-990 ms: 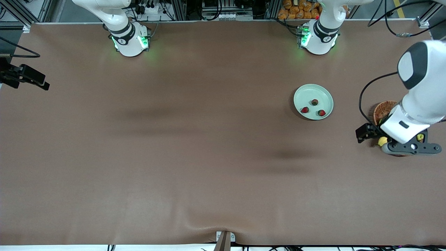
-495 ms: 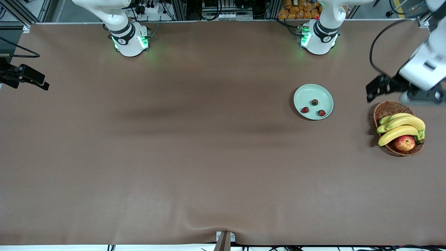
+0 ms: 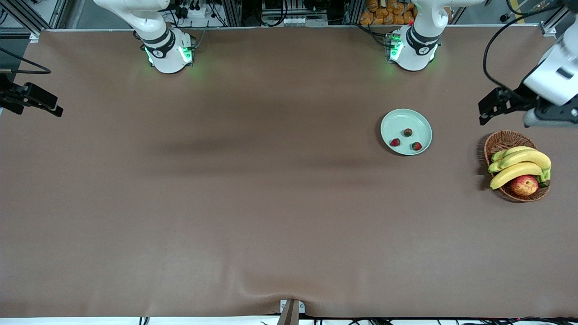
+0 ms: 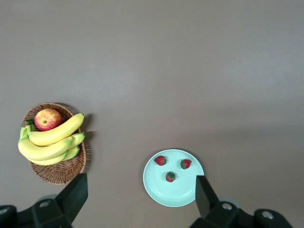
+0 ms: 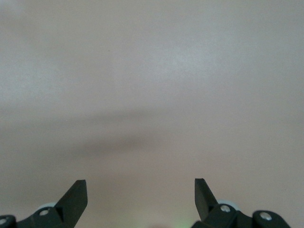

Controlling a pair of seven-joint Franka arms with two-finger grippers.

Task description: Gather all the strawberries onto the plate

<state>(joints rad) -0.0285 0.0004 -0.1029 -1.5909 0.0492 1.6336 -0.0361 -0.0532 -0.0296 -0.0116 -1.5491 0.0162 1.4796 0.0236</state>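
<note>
Front view: the plate (image 3: 406, 132) is lying on the table (image 3: 253, 203) toward the left arm's end; three strawberries (image 3: 407, 132) are resting in the plate, none touching another; no berry is showing on the table outside it, so the collecting is judged complete, with nothing left but parking the arms; the basket (image 3: 499, 141), holding bananas (image 3: 519, 163) and an apple (image 3: 524, 185), is sitting well apart from the plate, nearer the table's edge at the left arm's end; the left gripper (image 3: 490, 107) is hanging in the air above the table just by the basket, carrying nothing; the right gripper (image 3: 45, 104) is waiting at the right arm's end, far from the plate.

Left wrist view: the left gripper (image 4: 141, 197) is showing its fingers (image 4: 73, 194) spread wide and empty; the plate and basket are lying far below.

Right wrist view: the right gripper (image 5: 140, 195) is holding its fingers apart and empty over bare table.
</note>
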